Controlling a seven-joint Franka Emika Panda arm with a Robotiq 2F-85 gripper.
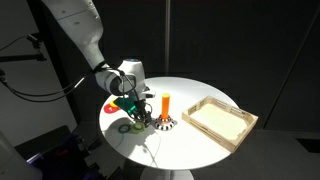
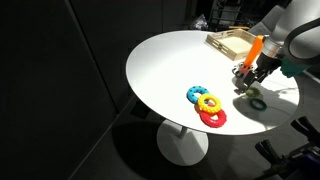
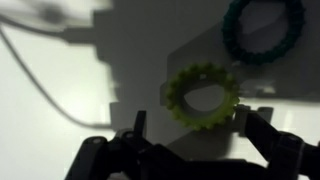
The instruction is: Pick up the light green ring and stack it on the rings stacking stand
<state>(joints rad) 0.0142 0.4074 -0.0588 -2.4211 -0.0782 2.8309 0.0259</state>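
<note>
The light green ring (image 3: 202, 96) lies flat on the white table in the wrist view, just ahead of and between my two fingers. My gripper (image 3: 193, 128) is open and low over it, with one finger close to the ring's edge. In both exterior views the gripper (image 1: 137, 114) (image 2: 245, 82) hangs just above the table beside the rings stacking stand. The stand is an orange peg (image 1: 166, 104) (image 2: 256, 47) on a patterned base. The ring is visible just below the gripper in the exterior views.
A darker teal ring (image 3: 263, 30) (image 2: 258, 103) (image 1: 123, 126) lies close by. Blue, yellow and red rings (image 2: 207, 106) lie in a cluster. A wooden tray (image 1: 222, 121) (image 2: 229, 42) sits beyond the stand. The shadow of a thin cable (image 3: 40, 70) crosses the round table (image 2: 165, 70).
</note>
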